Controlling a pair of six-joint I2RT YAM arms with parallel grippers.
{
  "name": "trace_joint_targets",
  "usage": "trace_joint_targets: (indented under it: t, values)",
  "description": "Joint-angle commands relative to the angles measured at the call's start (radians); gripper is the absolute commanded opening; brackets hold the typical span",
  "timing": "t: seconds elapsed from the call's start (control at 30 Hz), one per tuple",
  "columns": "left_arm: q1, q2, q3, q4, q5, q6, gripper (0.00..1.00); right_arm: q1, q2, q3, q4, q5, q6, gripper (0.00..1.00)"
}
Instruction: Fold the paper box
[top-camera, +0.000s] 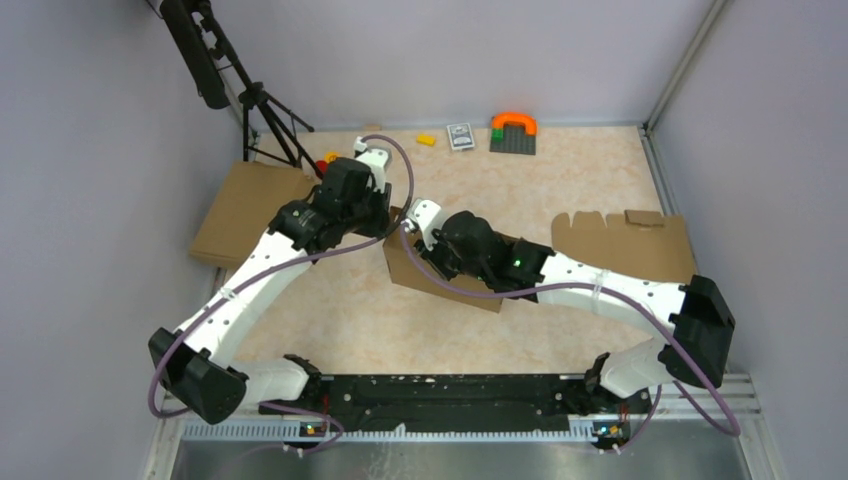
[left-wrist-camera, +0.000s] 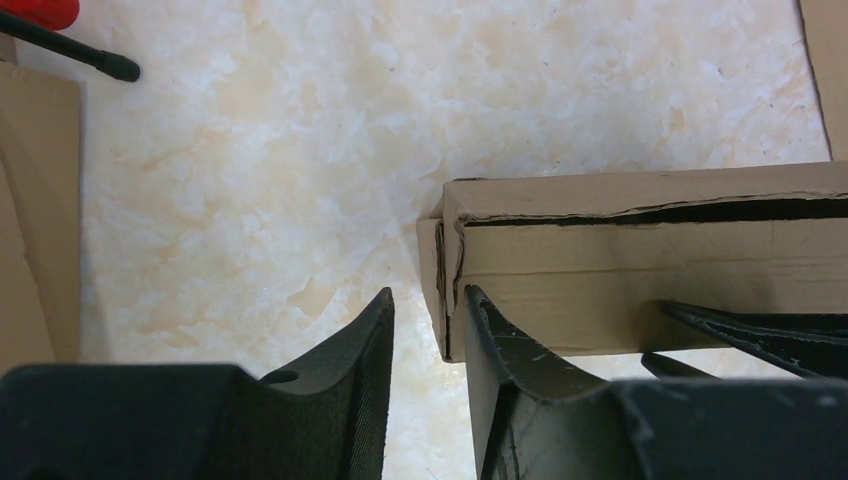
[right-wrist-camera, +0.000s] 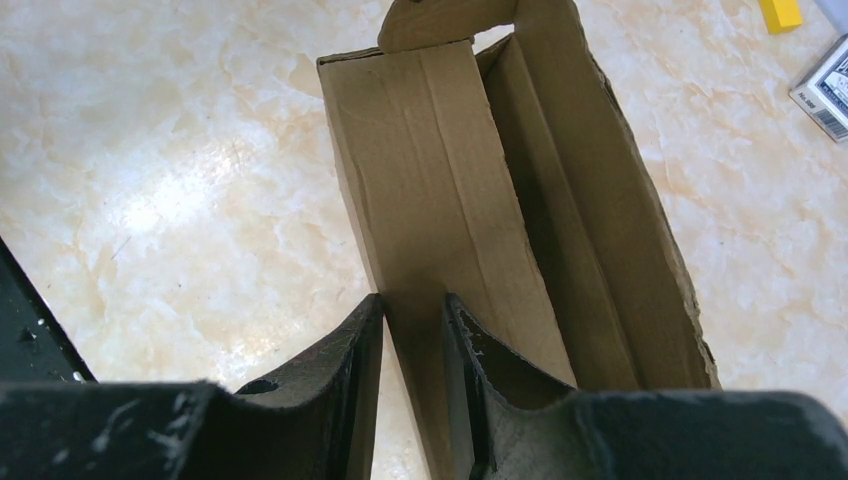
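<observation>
The paper box (top-camera: 445, 283) is a plain brown shallow cardboard box, partly folded, in the middle of the table between both arms. In the left wrist view its end (left-wrist-camera: 640, 250) lies across the frame. My left gripper (left-wrist-camera: 430, 292) straddles the box's end at the corner. Its right finger is at the outer face and its left finger stands a little off the outside. My right gripper (right-wrist-camera: 412, 298) is part open against the box's long side wall (right-wrist-camera: 440, 180), both fingers outside. Its fingers (left-wrist-camera: 760, 325) also show in the left wrist view.
A flat cardboard sheet (top-camera: 245, 210) lies at the left and a notched cardboard blank (top-camera: 620, 245) at the right. A black tripod (top-camera: 265, 110) stands at the back left. A grey baseplate with an orange arch (top-camera: 513, 133), a card box (top-camera: 461, 135) and a yellow brick (top-camera: 427, 139) lie at the back.
</observation>
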Motion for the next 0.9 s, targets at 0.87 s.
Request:
trace_joint_targets:
  t: [0.87]
  values:
    - [0.000, 0.002, -0.026, -0.017, 0.078, 0.059, 0.00, -0.001, 0.033, 0.045, -0.042, 0.100, 0.029, 0.25]
